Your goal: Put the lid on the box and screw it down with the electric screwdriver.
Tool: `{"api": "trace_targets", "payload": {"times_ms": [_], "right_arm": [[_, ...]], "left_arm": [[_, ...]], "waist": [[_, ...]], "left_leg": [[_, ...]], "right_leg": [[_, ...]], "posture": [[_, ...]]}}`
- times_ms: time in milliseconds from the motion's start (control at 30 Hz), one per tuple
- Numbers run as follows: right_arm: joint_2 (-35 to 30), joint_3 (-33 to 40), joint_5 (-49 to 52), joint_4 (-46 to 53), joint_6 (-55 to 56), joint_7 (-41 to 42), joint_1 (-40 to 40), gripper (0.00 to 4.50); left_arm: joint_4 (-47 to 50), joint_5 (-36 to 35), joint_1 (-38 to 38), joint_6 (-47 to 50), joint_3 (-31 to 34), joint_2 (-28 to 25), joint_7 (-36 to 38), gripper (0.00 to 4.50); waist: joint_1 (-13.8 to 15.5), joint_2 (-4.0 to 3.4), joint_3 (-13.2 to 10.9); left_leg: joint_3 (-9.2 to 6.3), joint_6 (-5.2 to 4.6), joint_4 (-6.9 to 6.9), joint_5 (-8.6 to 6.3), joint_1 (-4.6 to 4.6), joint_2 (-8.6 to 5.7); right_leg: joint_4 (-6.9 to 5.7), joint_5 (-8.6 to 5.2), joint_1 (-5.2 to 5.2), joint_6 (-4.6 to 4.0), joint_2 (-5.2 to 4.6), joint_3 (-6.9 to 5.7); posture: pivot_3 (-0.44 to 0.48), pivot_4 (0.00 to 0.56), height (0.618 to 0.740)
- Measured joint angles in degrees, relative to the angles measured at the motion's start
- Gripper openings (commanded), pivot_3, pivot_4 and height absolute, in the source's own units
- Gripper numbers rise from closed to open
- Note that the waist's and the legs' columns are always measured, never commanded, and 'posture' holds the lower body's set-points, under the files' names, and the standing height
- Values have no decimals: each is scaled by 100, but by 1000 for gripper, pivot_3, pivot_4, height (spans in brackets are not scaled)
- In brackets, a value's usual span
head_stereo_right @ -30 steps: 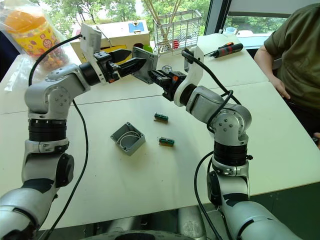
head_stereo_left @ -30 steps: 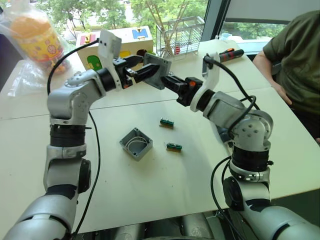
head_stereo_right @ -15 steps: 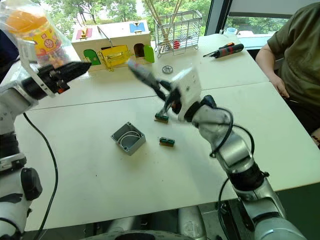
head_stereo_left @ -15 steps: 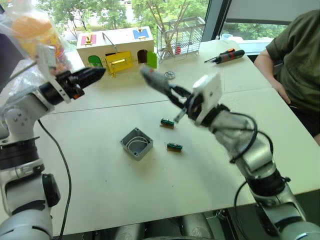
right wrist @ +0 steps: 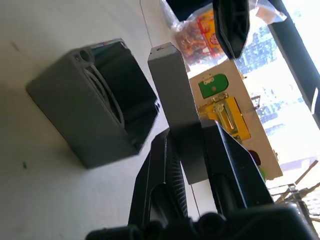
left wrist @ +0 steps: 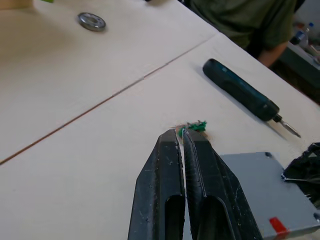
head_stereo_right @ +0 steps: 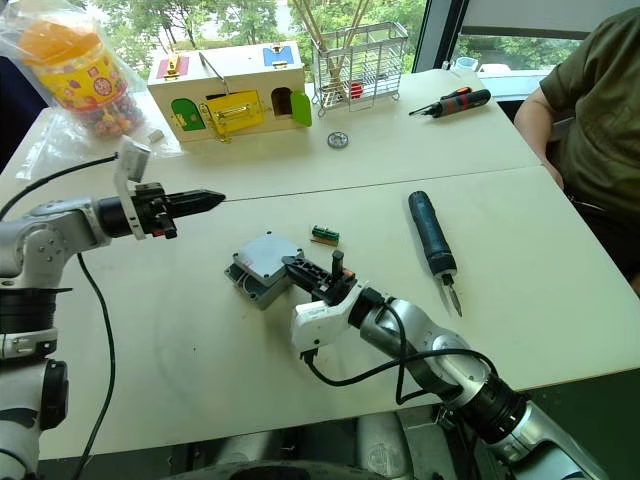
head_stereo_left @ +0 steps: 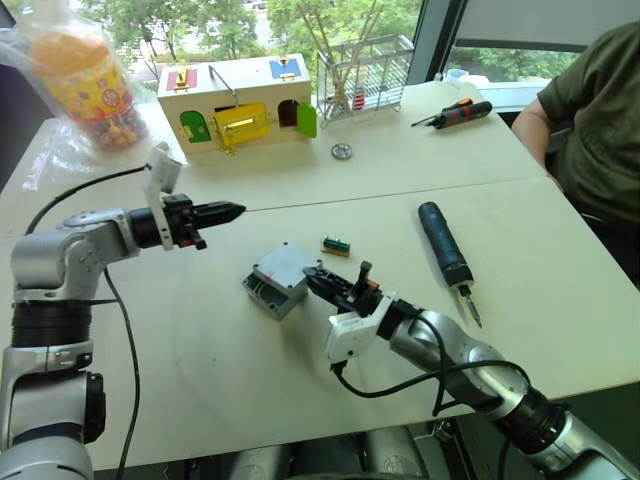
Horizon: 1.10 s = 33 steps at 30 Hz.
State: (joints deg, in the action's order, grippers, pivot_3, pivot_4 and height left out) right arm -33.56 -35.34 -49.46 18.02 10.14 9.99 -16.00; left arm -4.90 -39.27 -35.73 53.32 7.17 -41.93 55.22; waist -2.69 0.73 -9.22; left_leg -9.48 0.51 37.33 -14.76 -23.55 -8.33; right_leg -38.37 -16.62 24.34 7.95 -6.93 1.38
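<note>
The grey box [head_stereo_left: 268, 293] stands on the table in front of me, its opening and white wires showing in the right wrist view [right wrist: 100, 100]. The flat grey lid [head_stereo_right: 268, 255] lies over the top of the box, slightly tilted, and my right gripper [head_stereo_left: 313, 276] is shut on its near edge. In the right wrist view, the lid [right wrist: 172, 85] sits edge-on between the fingers. My left gripper [head_stereo_left: 228, 211] hovers to the left of the box, shut and holding nothing. The dark blue electric screwdriver [head_stereo_left: 443, 243] lies on the table to the right, bit pointing toward me.
A small green connector [head_stereo_left: 335, 245] lies just behind the box. At the back stand a wooden toy house [head_stereo_left: 235, 100], a wire basket [head_stereo_left: 362, 70], a metal disc [head_stereo_left: 342, 151] and a red-and-black screwdriver [head_stereo_left: 458, 113]. A bagged candy jar [head_stereo_left: 85, 80] is far left, a seated person [head_stereo_left: 590, 110] right.
Both grippers had the lid raised in mid-air. My left gripper let go, drew back to the left and shut. My right arm swung down and brought the lid over the box.
</note>
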Motion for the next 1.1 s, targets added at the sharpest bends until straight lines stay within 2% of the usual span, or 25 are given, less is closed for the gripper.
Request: {"api": "trace_targets", "payload": {"times_ms": [300,567,1100], "right_arm": [[563,29,-871,-257,-82,-3,14,115],[667,173,-1165,-170,-226,102,297,115],[944,253,-1334,-254,-96,95,358,115]], "left_arm": [[-147,202,-407,2,-499,298,39,158],[-451,398,-542,-98,-810,497,232,158],[-750,628,-792,-161,-849,476,472,158]], "waist": [[57,1,1],[29,1,1],[32,2,2]], "left_leg": [[-4,5,1,3,0,0],[-3,7,-2,4,1,3],[-4,7,-1,4,1,3]], "right_leg": [[2,0,-5,0,3,0],[2,0,-3,0,5,0],[3,0,-4,0,6,0]], "posture": [[0,150,740],[0,150,740],[0,150,740]]}}
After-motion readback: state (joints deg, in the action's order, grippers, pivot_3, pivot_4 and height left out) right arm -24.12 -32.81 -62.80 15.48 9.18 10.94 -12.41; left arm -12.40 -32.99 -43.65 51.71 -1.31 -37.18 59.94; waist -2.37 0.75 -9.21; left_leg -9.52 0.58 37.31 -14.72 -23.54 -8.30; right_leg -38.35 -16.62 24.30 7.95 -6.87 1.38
